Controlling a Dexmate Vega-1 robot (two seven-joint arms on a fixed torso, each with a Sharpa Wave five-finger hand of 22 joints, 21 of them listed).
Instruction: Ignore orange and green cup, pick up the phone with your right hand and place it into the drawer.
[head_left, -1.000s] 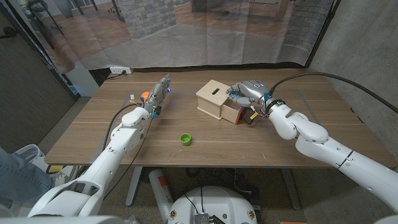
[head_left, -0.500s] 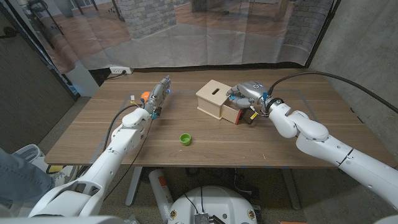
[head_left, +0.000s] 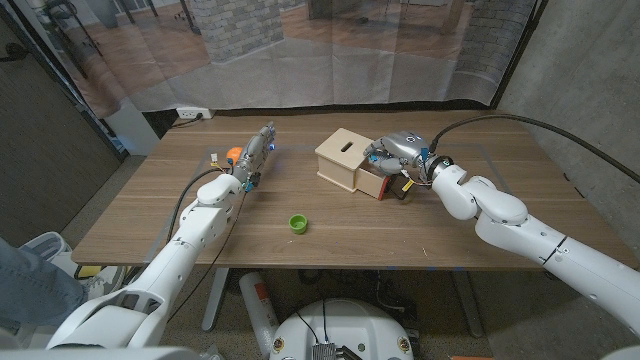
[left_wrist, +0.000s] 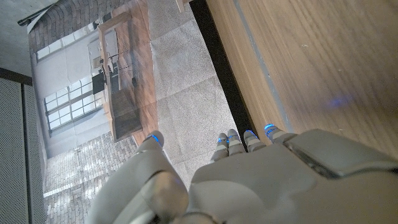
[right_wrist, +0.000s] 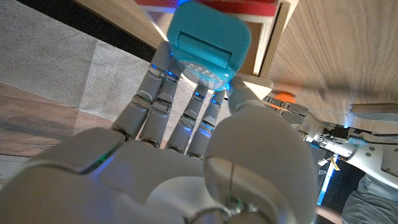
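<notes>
A teal phone (right_wrist: 208, 40) sits at the tips of my right hand (right_wrist: 186, 155), held between thumb and fingers just in front of the red-lined open drawer (right_wrist: 249, 7). In the head view my right hand (head_left: 395, 150) hovers over the pulled-out drawer (head_left: 385, 184) of the small wooden box (head_left: 340, 157); the phone is mostly hidden under the fingers there. My left hand (head_left: 255, 152) stands on its edge at the far left of the table with fingers stretched out, holding nothing. In the left wrist view the left hand (left_wrist: 249, 180) points past the table's far edge.
A green cup (head_left: 297, 223) stands in the middle of the table, nearer the front. An orange object (head_left: 232, 153) lies just beside my left hand. The wooden table (head_left: 480, 215) has bare surface to the right of the box and along the front.
My right hand has stayed over the open drawer, phone still in it. The left arm has not moved.
</notes>
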